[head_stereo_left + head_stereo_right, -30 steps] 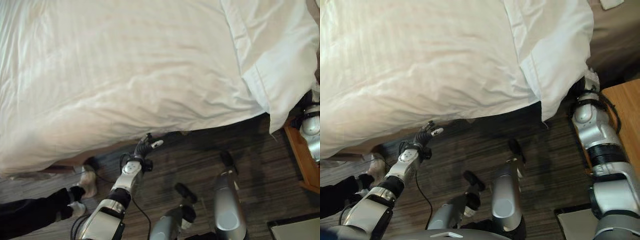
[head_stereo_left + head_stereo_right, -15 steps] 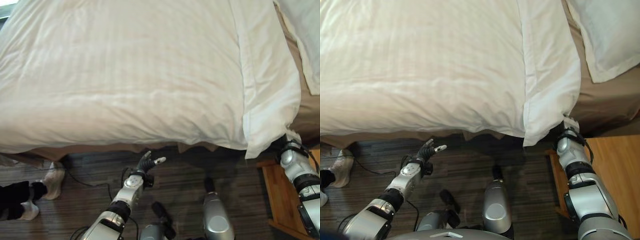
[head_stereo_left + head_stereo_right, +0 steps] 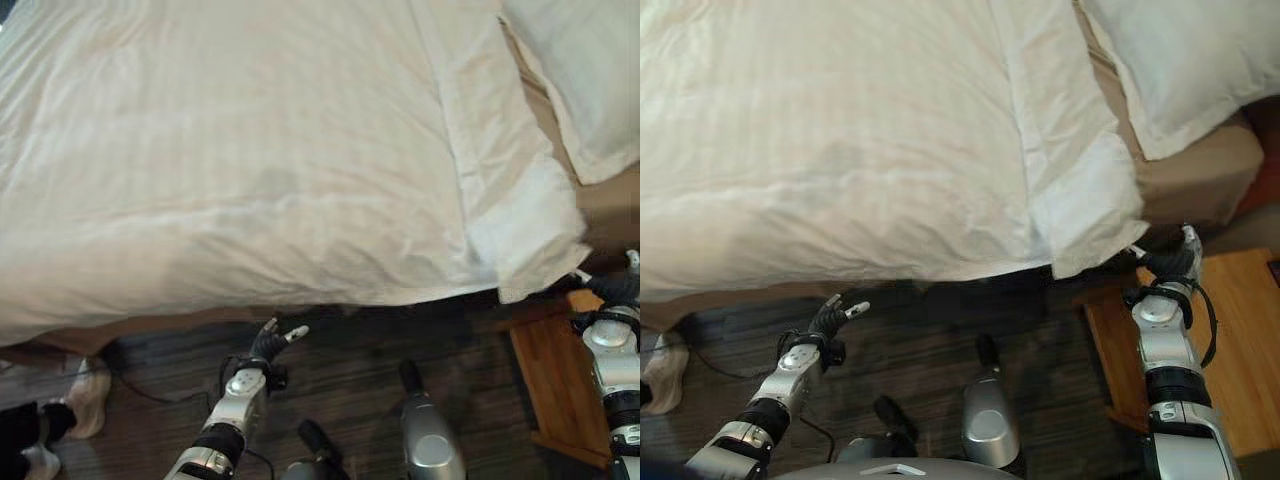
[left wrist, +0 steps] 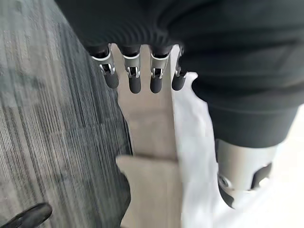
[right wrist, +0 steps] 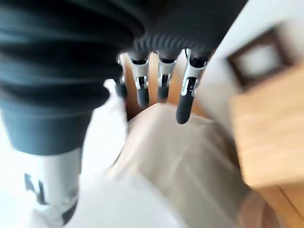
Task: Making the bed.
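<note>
A white duvet (image 3: pixel 250 170) lies spread over the bed, its edge hanging over the near side. Its folded corner (image 3: pixel 1090 235) droops at the right, next to the tan sheet (image 3: pixel 1200 180). A white pillow (image 3: pixel 1180 60) rests at the head of the bed, far right. My left hand (image 3: pixel 268 345) hovers open over the dark floor just below the duvet's edge, holding nothing; its fingers (image 4: pixel 135 80) hang straight before the tan bed skirt (image 4: pixel 152 180). My right hand (image 3: pixel 1170 265) is open beside the duvet's corner, fingers (image 5: pixel 142 90) straight above the tan sheet (image 5: pixel 180 156).
A wooden nightstand (image 3: pixel 1240 330) stands at the lower right, close to my right arm. A person's light shoe (image 3: pixel 90 395) and dark trouser leg (image 3: pixel 20 440) are on the floor at the lower left, by the bed's edge.
The camera has shifted, bringing the pillow further in. My right hand has come out from under the duvet's corner and now sits beside it. The left hand stays open below the edge.
</note>
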